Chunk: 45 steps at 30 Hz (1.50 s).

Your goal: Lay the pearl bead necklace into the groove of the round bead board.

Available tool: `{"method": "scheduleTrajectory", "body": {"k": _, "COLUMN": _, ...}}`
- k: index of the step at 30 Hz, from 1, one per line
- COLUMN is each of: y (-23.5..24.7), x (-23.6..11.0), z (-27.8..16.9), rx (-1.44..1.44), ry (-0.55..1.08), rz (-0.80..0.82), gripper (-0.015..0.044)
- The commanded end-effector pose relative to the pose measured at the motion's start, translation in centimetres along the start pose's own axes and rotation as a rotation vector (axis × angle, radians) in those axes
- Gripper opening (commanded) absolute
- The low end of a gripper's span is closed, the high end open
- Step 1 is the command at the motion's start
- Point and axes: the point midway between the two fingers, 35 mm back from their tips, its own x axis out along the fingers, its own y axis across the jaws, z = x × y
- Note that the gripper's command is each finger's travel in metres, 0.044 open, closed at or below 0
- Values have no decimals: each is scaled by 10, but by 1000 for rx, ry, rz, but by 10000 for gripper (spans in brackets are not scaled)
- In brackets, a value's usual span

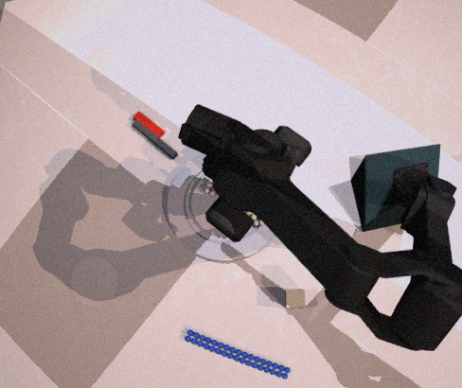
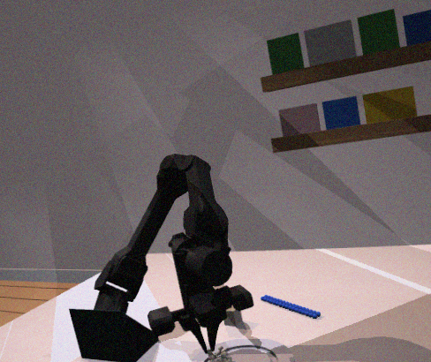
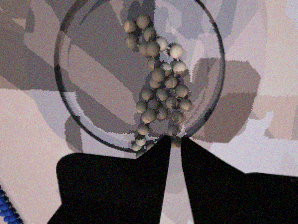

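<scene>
The pearl bead necklace (image 3: 157, 85) (image 1: 255, 219) (image 2: 215, 353) lies bunched in a heap on the round bead board (image 3: 56, 70) (image 1: 238, 248) (image 2: 257, 350), a clear disc with a dark ring groove. In the wrist view the heap runs from the far part of the disc to its near rim, right of centre. My gripper (image 3: 175, 141) (image 2: 208, 349) points straight down at the near rim and is shut on the near end of the necklace. In the top view the arm hides most of the necklace and the fingers.
A blue bead string (image 1: 237, 354) (image 2: 291, 306) (image 3: 5, 207) lies apart from the board. A red and grey block (image 1: 149, 124) lies beside the board, and a small tan cube (image 1: 295, 298) is on its other side. The arm's teal base (image 1: 380, 189) stands at the right.
</scene>
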Motion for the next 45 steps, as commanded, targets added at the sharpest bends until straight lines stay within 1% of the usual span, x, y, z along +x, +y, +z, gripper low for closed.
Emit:
{"method": "scheduleTrajectory", "body": {"k": 1, "y": -8, "x": 0, "z": -1, "rx": -2, "ry": -2, "rz": -5, "gripper": 0}}
{"method": "scheduleTrajectory", "body": {"k": 6, "y": -8, "x": 1, "z": -1, "rx": -2, "ry": -2, "rz": -5, "gripper": 0}}
{"method": "scheduleTrajectory", "body": {"k": 17, "y": -8, "x": 18, "z": -2, "rx": -3, "ry": -1, "rz": -4, "gripper": 0}}
{"method": "scheduleTrajectory", "body": {"k": 26, "y": -8, "x": 18, "z": -2, "rx": -3, "ry": -1, "rz": -4, "gripper": 0}}
{"method": "scheduleTrajectory", "body": {"k": 39, "y": -8, "x": 15, "z": 1, "rx": -11, "ry": -11, "rz": -5, "gripper": 341}}
{"method": "scheduleTrajectory", "body": {"k": 42, "y": -8, "x": 7, "z": 0, "rx": -7, "ry": -7, "rz": -5, "gripper": 420}}
{"method": "scheduleTrajectory", "body": {"k": 43, "y": -8, "x": 4, "z": -1, "rx": -5, "ry": -5, "rz": -5, "gripper": 440}}
{"method": "scheduleTrajectory", "body": {"k": 45, "y": -8, "x": 0, "z": -1, "rx": -3, "ry": -2, "rz": -5, "gripper": 440}}
